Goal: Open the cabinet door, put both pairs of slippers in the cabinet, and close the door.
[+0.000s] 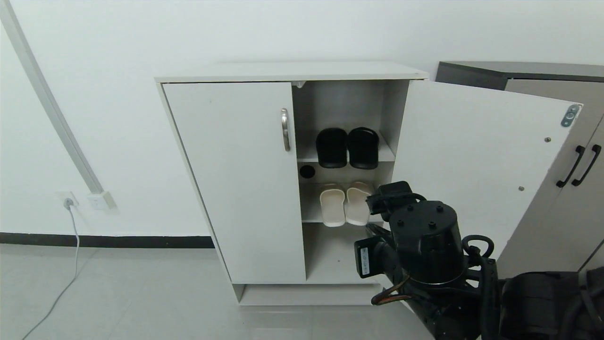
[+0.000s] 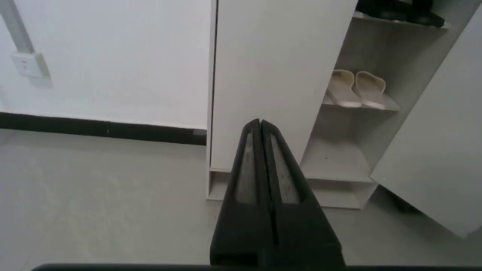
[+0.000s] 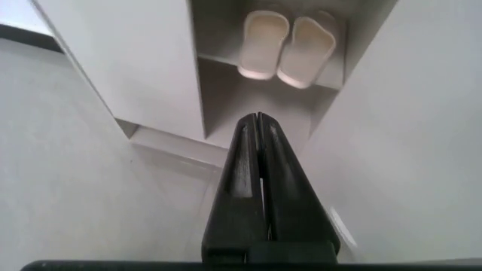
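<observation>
The white cabinet [image 1: 292, 71] stands against the wall with its right door [image 1: 472, 160] swung open and its left door [image 1: 236, 179] closed. On the upper shelf lies a black pair of slippers [image 1: 348, 147]. A cream pair of slippers [image 1: 345, 204] lies on the shelf below. My right arm [image 1: 424, 245] hangs in front of the open door, low and to the right of the opening. The right gripper [image 3: 257, 117] is shut and holds nothing, with the cream slippers [image 3: 290, 41] beyond it. Out in front of the closed door, the left gripper [image 2: 260, 123] is shut and holds nothing too.
A grey cabinet [image 1: 566, 165] with black handles stands just behind the open door on the right. A wall socket with a cable [image 1: 71, 203] is to the left, and the cable trails onto the tiled floor [image 1: 141, 302]. The bottom compartment [image 1: 330, 255] is bare.
</observation>
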Robot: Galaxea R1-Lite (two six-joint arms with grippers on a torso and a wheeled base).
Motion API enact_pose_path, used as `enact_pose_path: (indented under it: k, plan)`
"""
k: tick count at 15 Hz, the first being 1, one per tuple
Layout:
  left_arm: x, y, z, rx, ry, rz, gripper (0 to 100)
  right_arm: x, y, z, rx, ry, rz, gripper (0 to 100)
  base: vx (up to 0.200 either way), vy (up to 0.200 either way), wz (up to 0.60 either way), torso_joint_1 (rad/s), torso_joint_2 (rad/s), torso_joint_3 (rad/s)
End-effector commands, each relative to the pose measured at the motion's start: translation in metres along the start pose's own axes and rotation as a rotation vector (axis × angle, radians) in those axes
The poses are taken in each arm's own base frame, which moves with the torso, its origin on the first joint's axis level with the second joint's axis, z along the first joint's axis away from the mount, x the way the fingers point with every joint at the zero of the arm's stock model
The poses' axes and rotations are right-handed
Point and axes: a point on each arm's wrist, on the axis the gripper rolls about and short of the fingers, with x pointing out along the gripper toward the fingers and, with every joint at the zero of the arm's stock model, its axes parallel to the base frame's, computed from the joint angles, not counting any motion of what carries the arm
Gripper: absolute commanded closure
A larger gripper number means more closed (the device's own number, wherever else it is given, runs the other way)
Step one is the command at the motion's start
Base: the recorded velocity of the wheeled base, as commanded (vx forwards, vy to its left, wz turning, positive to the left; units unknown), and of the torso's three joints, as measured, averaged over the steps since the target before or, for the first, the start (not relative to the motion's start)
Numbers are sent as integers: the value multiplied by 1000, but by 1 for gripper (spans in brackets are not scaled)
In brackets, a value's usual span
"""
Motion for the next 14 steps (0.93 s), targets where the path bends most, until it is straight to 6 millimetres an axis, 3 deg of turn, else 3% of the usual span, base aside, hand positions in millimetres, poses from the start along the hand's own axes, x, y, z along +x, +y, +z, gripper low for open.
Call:
enact_pose_path:
  k: [1,9,14]
  plan:
    - [0,0,0,-1,1,1,100,1,2,-3,-7,8,2,100,0,0,0,0,0,0]
    - [0,0,0,-2,1,1,100,2,1,-5,-13,14,1,100,0,0,0,0,0,0]
    - [0,0,0,-2,1,1,100,1,1,-6,-18,17,2,100,0,0,0,25,-303,-292]
